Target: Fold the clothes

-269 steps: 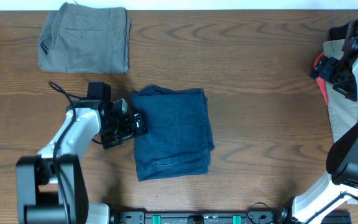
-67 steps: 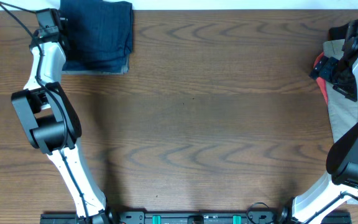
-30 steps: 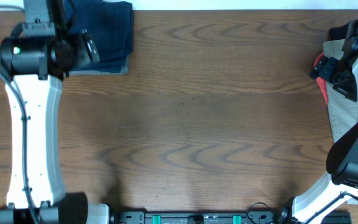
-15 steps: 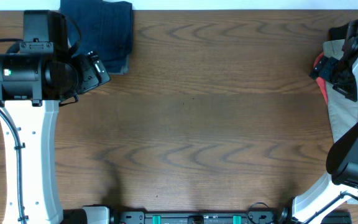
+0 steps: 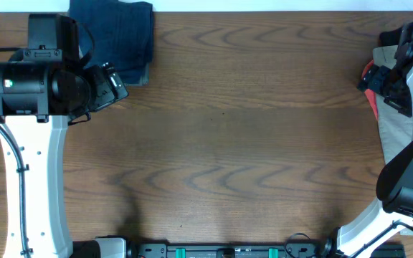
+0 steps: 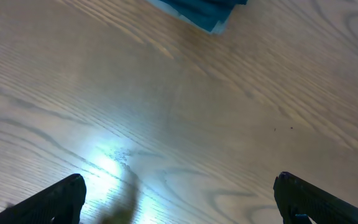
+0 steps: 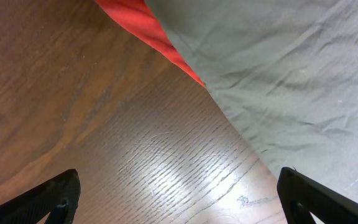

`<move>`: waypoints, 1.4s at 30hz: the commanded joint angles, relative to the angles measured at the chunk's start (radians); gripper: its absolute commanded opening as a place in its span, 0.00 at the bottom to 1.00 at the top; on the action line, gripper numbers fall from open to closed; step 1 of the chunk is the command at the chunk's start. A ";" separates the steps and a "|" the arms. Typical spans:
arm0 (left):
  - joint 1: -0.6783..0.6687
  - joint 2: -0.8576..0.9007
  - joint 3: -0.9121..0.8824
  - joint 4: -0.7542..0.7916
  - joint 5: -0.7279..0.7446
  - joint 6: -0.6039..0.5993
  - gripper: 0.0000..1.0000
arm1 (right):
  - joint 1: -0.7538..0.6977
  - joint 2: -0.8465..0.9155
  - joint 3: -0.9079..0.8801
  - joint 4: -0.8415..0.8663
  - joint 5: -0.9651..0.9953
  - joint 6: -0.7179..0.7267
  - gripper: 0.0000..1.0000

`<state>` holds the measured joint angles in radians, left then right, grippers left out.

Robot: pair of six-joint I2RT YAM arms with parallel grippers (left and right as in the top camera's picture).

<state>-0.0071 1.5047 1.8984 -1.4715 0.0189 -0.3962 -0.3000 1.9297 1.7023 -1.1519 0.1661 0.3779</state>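
Shorts: the dark navy-blue fabric shorts lie folded flat at the far left corner of the brown wood-grain bench. Their far edge is cut off by the overhead view.
Long axis: I cannot tell. The bundle looks nearly square and part of it is out of view.
Under them: a thin grey strip of cloth shows at their near right corner.
Left pincer: my left pincer hangs just on the near side of that corner, spread wide and empty. In its wrist view the shorts sit ahead of the fingertips, apart from them.
Right pincer: my right pincer is also spread and empty, well apart at the far right, over a red cloth and a pale grey-beige cloth.
Nearer arm: the left, by far.
Judgement: the fold looks finished. Any further touch would be a reach straight ahead from the left pincer.
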 commanded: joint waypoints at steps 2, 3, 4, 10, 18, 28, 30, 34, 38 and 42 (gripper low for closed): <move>-0.003 0.001 0.003 -0.040 0.037 -0.010 0.98 | 0.000 0.000 0.015 0.000 0.010 -0.012 0.99; -0.009 -0.002 0.001 -0.052 0.038 -0.010 0.98 | 0.000 0.000 0.015 0.000 0.010 -0.012 0.99; -0.019 -0.007 -0.005 -0.060 0.037 -0.010 0.98 | 0.000 0.000 0.015 0.000 0.010 -0.012 0.99; -0.104 -0.135 -0.190 0.077 -0.012 -0.007 0.98 | 0.000 0.000 0.015 0.000 0.010 -0.012 0.99; -0.127 -0.440 -0.673 0.459 -0.015 0.002 0.98 | 0.000 0.000 0.015 0.000 0.010 -0.012 0.99; -0.124 -0.850 -1.117 0.567 -0.045 0.002 0.98 | 0.000 0.000 0.015 0.000 0.010 -0.012 0.99; -0.113 -0.927 -1.184 0.637 -0.070 0.002 0.98 | 0.000 0.000 0.015 0.000 0.010 -0.012 0.99; -0.073 -1.069 -1.318 0.821 -0.076 0.002 0.98 | -0.002 0.000 0.015 0.000 0.010 -0.012 0.99; -0.028 -1.169 -1.441 0.968 -0.071 0.001 0.98 | -0.001 0.000 0.015 0.000 0.010 -0.012 0.99; 0.001 -1.247 -1.521 0.995 -0.072 -0.010 0.98 | 0.000 0.000 0.015 0.000 0.010 -0.012 0.99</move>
<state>-0.0223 0.2993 0.4129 -0.4858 -0.0345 -0.3965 -0.3000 1.9297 1.7027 -1.1519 0.1661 0.3779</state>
